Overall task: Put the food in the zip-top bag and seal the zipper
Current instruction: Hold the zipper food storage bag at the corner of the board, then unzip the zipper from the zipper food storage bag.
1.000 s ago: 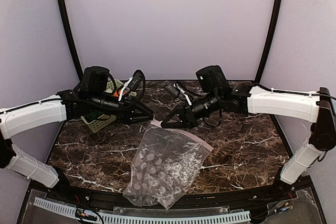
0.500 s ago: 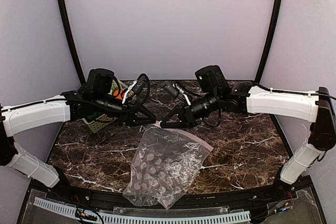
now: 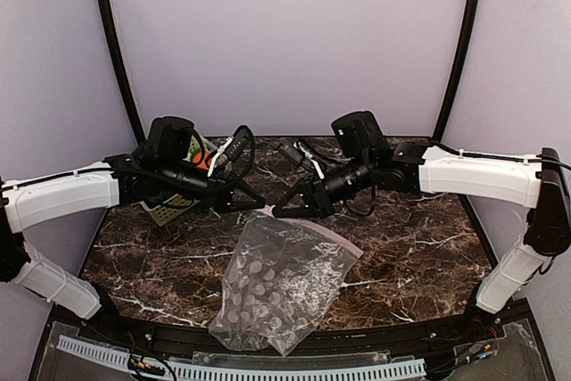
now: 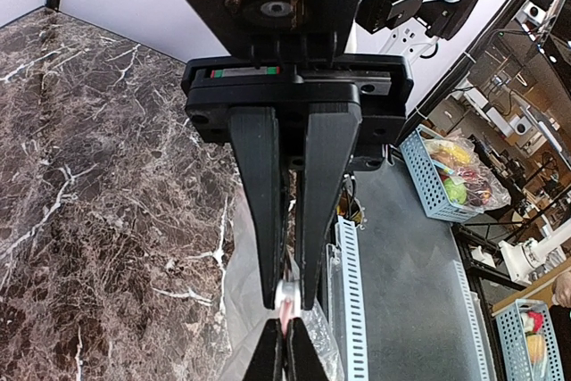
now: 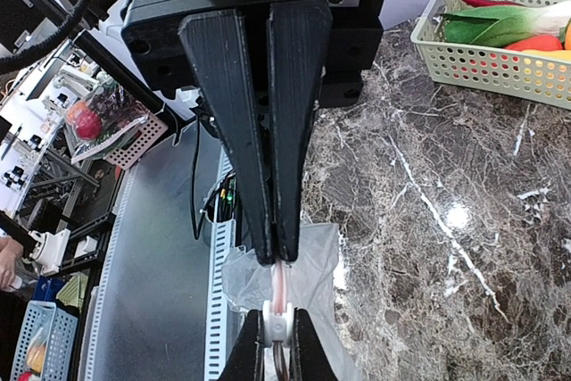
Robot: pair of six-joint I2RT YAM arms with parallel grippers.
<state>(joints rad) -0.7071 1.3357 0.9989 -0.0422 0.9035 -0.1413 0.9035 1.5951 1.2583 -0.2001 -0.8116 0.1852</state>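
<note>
Left hand [image 3: 254, 203] and right hand [image 3: 281, 210] meet tip to tip over the middle of the surface [image 3: 401, 247]. Both sets of fingers are pressed together on the zipper [image 3: 312, 231] at the bag's far corner, and each wrist view shows a pink strip nipped between the tips. Zip-top bag [image 3: 277, 283] trails limp toward the near edge and looks empty. The food [image 5: 500, 28] sits in the green basket [image 5: 482, 69] by the far left corner. Opening the mouth looks like the job now. To do it well, each hand wants one lip only, then a gentle pull apart, kept low so the floppy film neither lifts nor slips free.
</note>
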